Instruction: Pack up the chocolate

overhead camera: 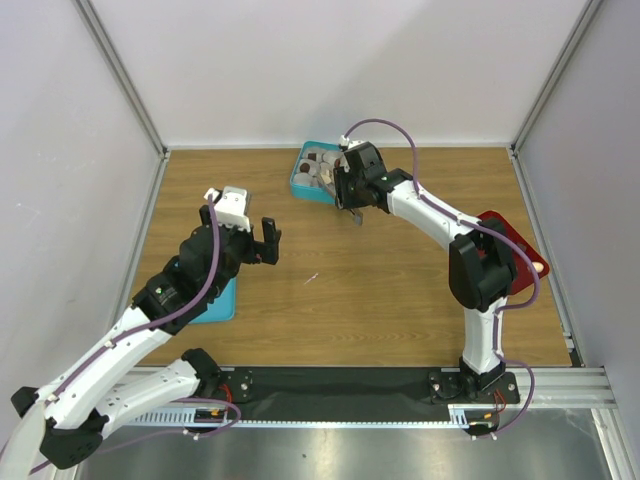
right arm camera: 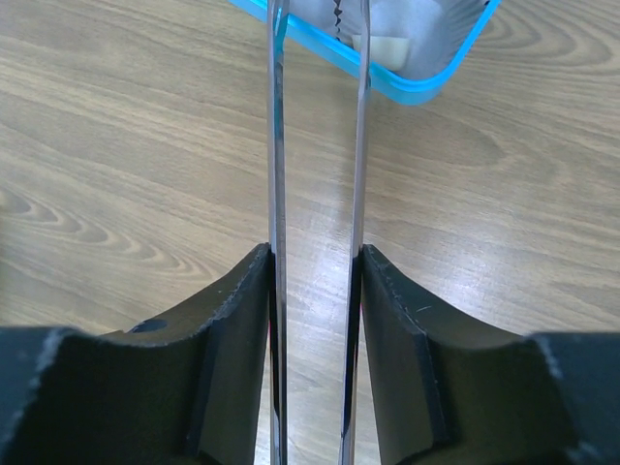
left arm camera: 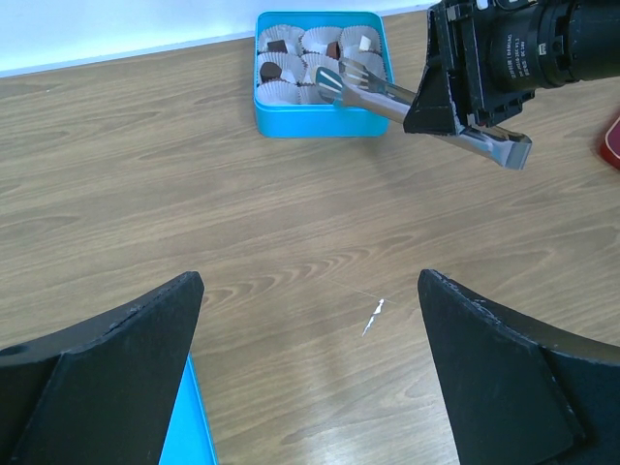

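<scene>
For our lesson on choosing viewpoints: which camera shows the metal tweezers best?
Left wrist: the tweezers show lengthwise, tips over the teal box. Right wrist shows only their two blades in the right hand; top view, just a tiny end.

Bright even light, soft faint shadows, pale glare on the table (right arm camera: 316, 291), wrist-view foregrounds slightly blurred

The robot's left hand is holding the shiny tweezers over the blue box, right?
No, the right hand holds the tweezers over the blue box; the left hand is open and empty. The left wrist view shows it.
</scene>
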Tool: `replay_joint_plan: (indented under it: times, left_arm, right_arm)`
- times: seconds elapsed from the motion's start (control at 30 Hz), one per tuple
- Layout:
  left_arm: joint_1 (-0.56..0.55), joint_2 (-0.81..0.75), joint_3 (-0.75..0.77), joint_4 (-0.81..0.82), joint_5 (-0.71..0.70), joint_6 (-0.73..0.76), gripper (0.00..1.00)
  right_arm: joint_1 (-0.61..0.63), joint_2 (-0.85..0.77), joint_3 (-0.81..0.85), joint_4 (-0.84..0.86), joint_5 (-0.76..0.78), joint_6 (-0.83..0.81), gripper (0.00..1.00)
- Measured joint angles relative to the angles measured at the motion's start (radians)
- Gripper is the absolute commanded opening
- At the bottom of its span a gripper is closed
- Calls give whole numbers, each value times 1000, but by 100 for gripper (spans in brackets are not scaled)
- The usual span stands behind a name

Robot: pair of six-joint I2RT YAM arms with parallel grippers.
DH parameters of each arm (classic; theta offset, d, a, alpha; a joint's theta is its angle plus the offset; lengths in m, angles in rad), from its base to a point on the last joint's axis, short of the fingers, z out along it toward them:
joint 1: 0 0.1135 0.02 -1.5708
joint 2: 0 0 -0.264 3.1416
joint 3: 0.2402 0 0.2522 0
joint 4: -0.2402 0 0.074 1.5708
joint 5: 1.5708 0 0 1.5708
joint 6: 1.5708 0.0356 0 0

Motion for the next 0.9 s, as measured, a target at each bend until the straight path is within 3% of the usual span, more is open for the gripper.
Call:
replay_joint_plan:
  times: [0.9]
  left_arm:
    - [0, -14, -18, 0, -2, 0, 100]
  right_arm:
    - [1, 17, 55, -31, -18, 2, 48]
